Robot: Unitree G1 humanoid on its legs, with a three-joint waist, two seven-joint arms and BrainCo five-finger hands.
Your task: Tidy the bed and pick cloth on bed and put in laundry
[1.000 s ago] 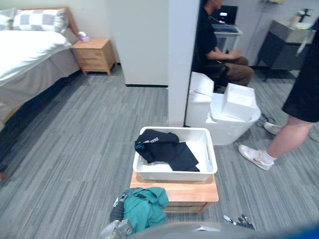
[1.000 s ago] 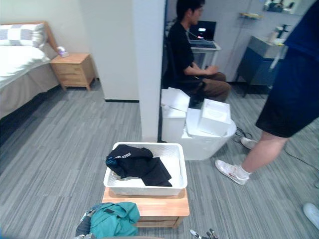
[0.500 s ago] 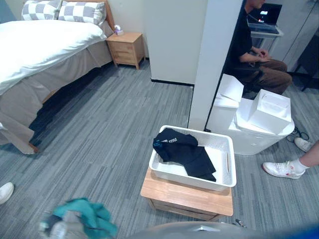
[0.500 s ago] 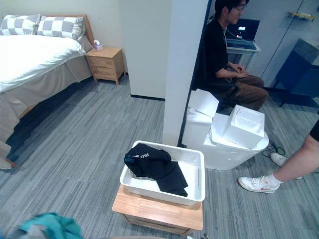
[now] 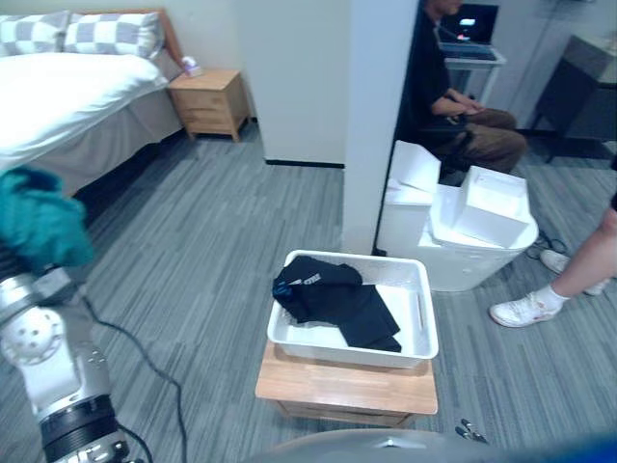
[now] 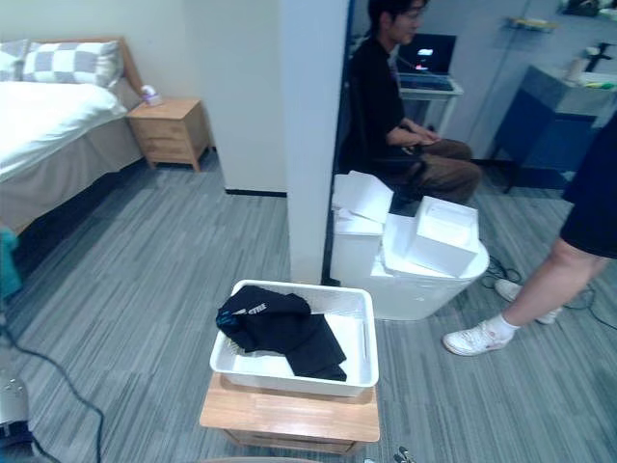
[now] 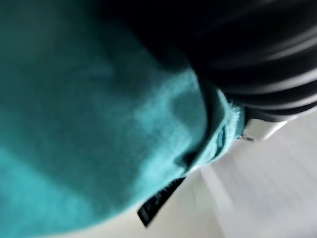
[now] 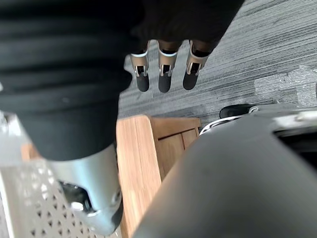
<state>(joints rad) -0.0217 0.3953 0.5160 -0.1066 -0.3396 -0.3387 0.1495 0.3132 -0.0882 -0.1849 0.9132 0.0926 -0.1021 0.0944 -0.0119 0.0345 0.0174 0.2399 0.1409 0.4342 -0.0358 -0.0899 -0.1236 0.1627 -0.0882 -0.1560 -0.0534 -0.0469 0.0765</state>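
The bed (image 5: 67,96) lies at the far left with its white cover spread flat and no loose clothing on the part we can see, so we judge that the work left is the drop-off. Nearer to us, just in front of a white pillar (image 5: 371,116), the laundry basket (image 5: 337,349) sits on a low wooden stool (image 5: 337,388) with a black garment (image 5: 333,294) already inside. The teal cloth (image 5: 34,227) is bunched and raised at our left side, well apart from the basket. It drapes over the left hand (image 7: 257,59), so we cannot tell how that hand grips it. The right hand (image 8: 167,74) hangs low by the stool, relaxed and holding nothing. The main risk, as we see it, is the long swing across to the basket. A loose bundle held in a grip we cannot check could slip and land on the carpet. It could also catch on the near rim and hang half outside. A low approach could nudge the basket on its small stool, and a standing person's leg (image 5: 578,275) is near on the right.
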